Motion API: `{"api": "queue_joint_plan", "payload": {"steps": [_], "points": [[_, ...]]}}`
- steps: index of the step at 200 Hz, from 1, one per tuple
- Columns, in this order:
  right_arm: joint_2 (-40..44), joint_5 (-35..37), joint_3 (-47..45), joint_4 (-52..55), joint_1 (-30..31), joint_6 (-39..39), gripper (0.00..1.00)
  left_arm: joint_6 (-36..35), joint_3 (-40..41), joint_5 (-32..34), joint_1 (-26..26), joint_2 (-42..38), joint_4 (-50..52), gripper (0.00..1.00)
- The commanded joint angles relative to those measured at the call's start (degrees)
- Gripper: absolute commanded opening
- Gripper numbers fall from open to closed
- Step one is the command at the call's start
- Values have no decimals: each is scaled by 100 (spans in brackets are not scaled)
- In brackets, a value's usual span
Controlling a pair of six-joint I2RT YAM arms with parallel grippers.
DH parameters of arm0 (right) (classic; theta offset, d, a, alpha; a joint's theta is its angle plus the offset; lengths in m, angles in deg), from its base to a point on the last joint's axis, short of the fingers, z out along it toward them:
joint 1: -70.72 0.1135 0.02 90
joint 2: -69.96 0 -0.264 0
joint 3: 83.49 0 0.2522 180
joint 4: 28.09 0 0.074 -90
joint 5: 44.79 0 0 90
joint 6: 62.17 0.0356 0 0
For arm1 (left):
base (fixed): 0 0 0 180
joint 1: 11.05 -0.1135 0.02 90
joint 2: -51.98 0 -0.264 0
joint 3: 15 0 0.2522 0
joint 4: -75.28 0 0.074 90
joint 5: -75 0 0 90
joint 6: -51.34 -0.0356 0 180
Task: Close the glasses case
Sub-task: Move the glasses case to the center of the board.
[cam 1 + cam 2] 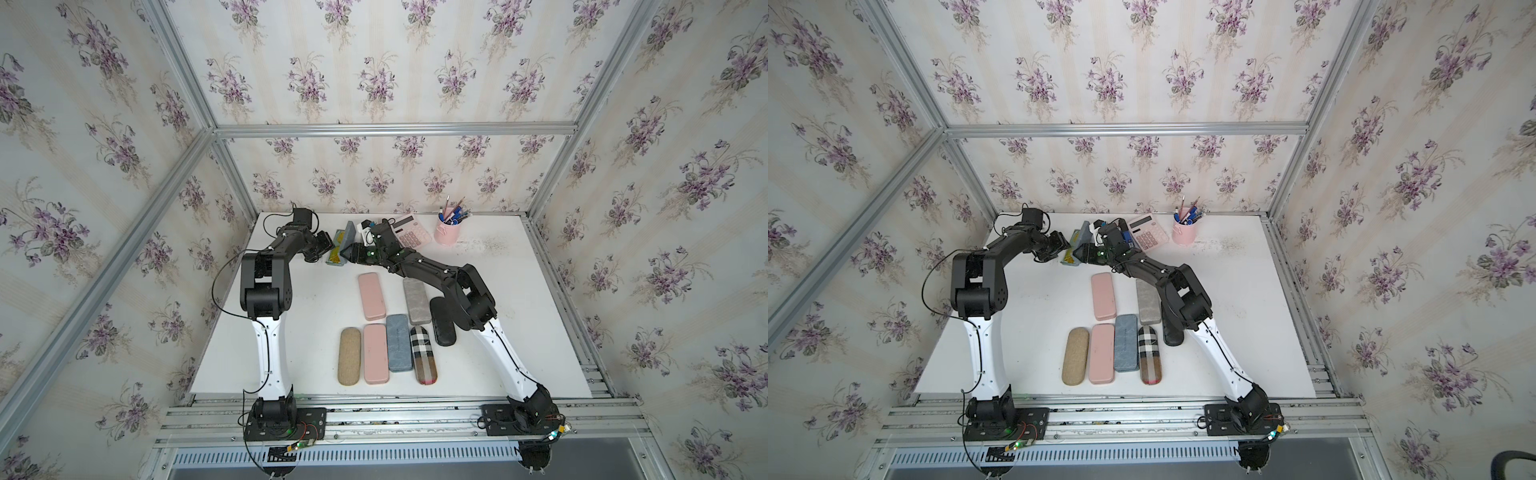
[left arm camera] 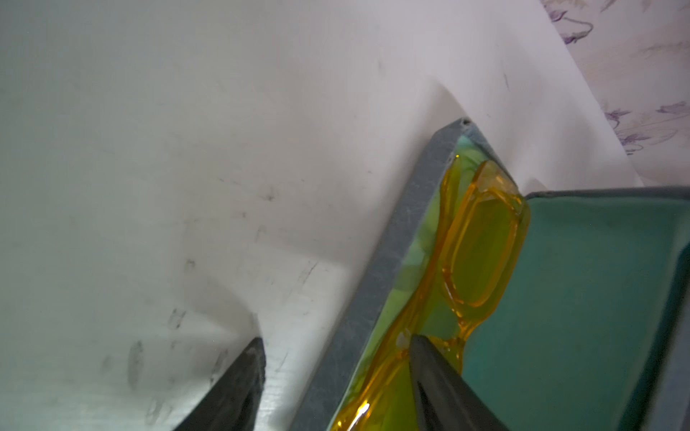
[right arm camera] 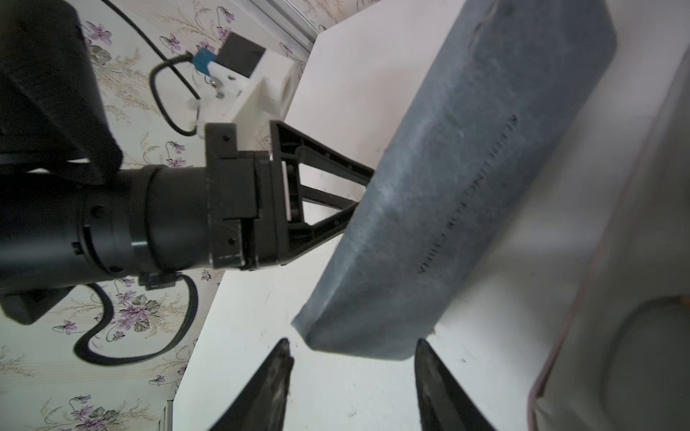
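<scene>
The blue-grey glasses case lies open at the back of the table, with yellow glasses in its tray. Its lid stands raised, teal lining facing the tray. My left gripper is open and straddles the tray's long wall: one finger over the bare table, the other over the glasses. On the lid's outer side, my right gripper is open, its tips just short of the lid's near end.
Several closed cases lie in the middle and front, among them a pink one, a grey one and a black one beneath the right arm. A calculator and a pink pen cup stand at the back right.
</scene>
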Motion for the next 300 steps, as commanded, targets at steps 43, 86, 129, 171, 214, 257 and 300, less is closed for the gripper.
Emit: {"api": "queue_joint_plan", "payload": {"steps": [43,86,129,171,214,257,300], "points": [[85,31,-110,-21,8,-58,53,144,1161,-252,24,-634,-427,64],[176,22,-301,-72,7,-69,53,57,700,340,32,-572,68,66],[175,-8,-360,-59,8,-88,52,-144,240,907,66,-321,696,63],[404,-34,-426,-86,9,-80,52,-273,93,843,166,-179,788,61],[501,-18,-531,-52,9,-141,52,-308,67,845,247,-121,975,60],[536,-52,-628,-63,9,-133,52,-374,509,799,270,-390,852,46],[758,-53,-947,-168,9,-141,51,-521,659,715,424,-448,962,36]]}}
